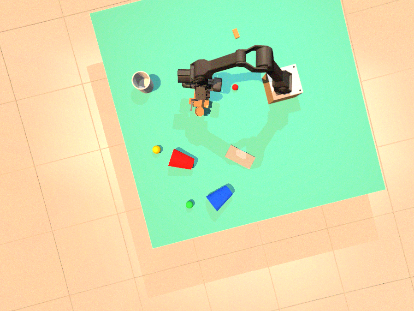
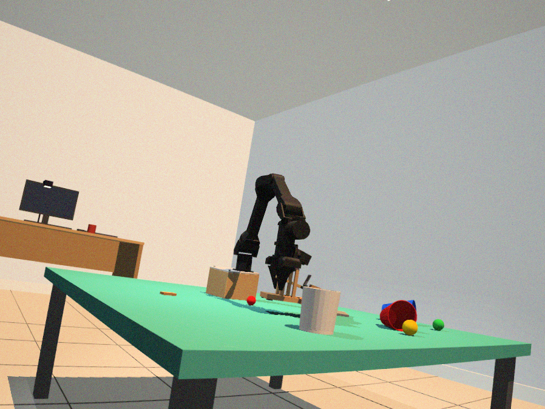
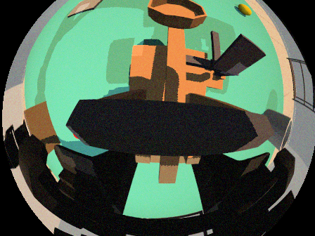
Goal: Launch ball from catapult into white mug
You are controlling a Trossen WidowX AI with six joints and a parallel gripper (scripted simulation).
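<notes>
My gripper [image 1: 200, 100] [image 2: 280, 287] [image 3: 165, 140] is shut on the orange wooden catapult [image 1: 199, 111] [image 2: 281, 298] [image 3: 176, 53], which hangs a little above the table, apart from its shadow. The catapult's cup [image 3: 177, 10] shows no ball in it. The white mug [image 1: 145, 90] [image 2: 318, 310] stands upright to the left of the catapult in the top view. A red ball [image 1: 234, 86] [image 2: 250, 300] lies between the gripper and the arm's base. A yellow ball [image 1: 156, 149] [image 2: 409, 327] [image 3: 245, 9] and a green ball [image 1: 189, 204] [image 2: 437, 324] lie farther off.
A red cup [image 1: 181, 159] [image 2: 398, 314] and a blue cup [image 1: 219, 197] lie on their sides. A flat tan block [image 1: 239, 157] [image 3: 84, 7] lies below the arm in the top view. A small orange block [image 1: 236, 33] [image 2: 168, 293] lies beyond the arm.
</notes>
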